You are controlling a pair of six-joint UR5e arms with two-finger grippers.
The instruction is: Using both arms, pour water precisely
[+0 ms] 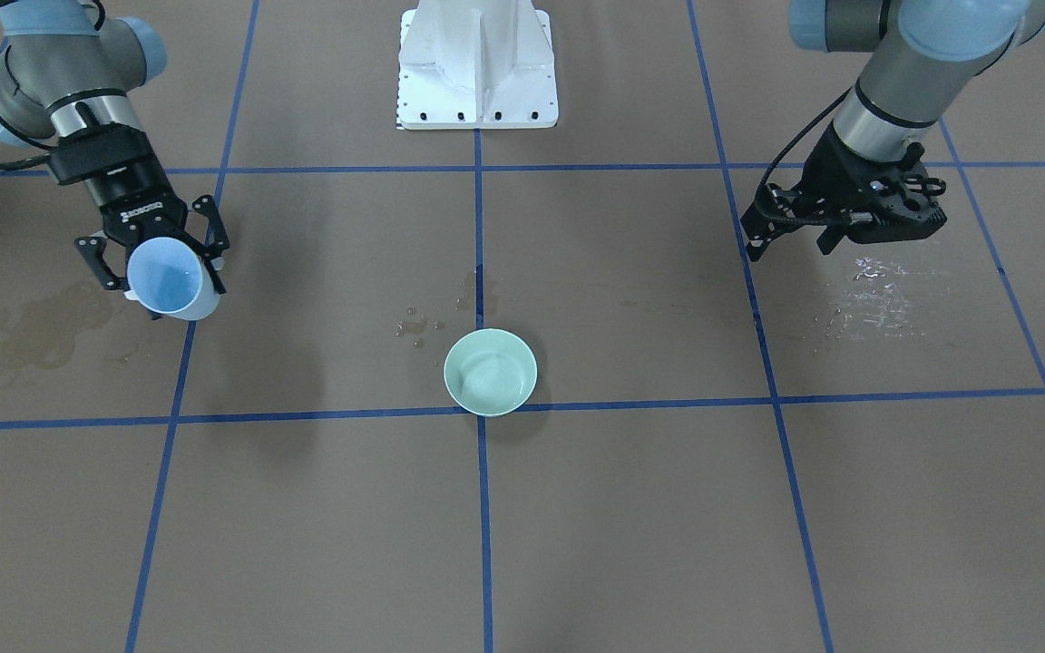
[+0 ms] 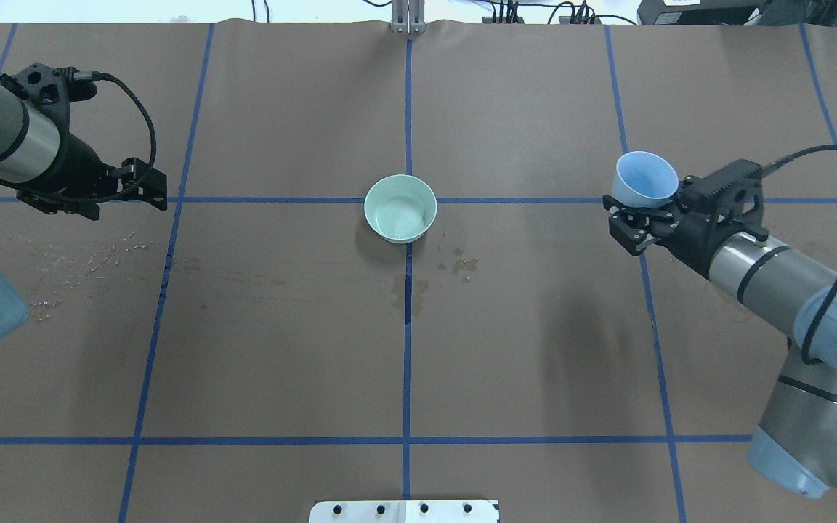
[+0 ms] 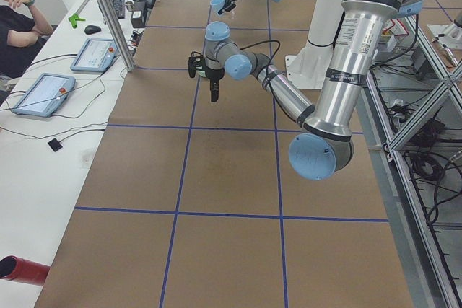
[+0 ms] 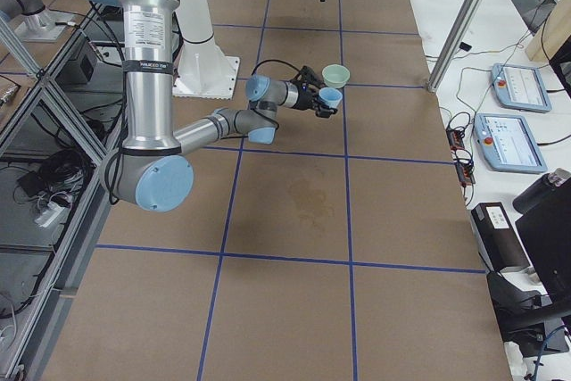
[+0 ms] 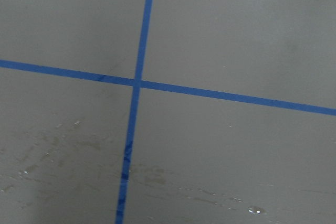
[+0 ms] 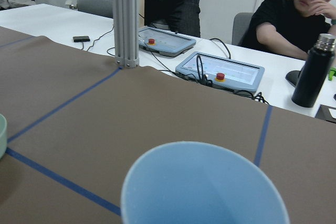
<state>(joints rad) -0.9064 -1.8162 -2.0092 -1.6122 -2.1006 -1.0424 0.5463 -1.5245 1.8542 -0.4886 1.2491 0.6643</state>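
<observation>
My right gripper (image 1: 164, 288) is shut on a light-blue cup (image 1: 162, 276), held off the table and tilted, at the robot's right side; the cup also shows in the overhead view (image 2: 647, 179) and fills the bottom of the right wrist view (image 6: 205, 187). Water inside it is not clearly visible. A pale-green bowl (image 1: 491, 372) stands at the table's middle (image 2: 400, 208), well apart from the cup. My left gripper (image 1: 752, 245) hangs empty above the table at the robot's left (image 2: 155, 190), its fingers wide apart. The left wrist view shows only the wet brown table surface.
Spilled water drops glisten under the left gripper (image 1: 876, 299) and beside the bowl (image 1: 414, 326). The white pedestal (image 1: 477, 68) stands at the robot's edge. Beyond the table's far edge are an aluminium post (image 6: 127, 19), tablets, a black bottle (image 6: 313, 72), and one seated and one standing person.
</observation>
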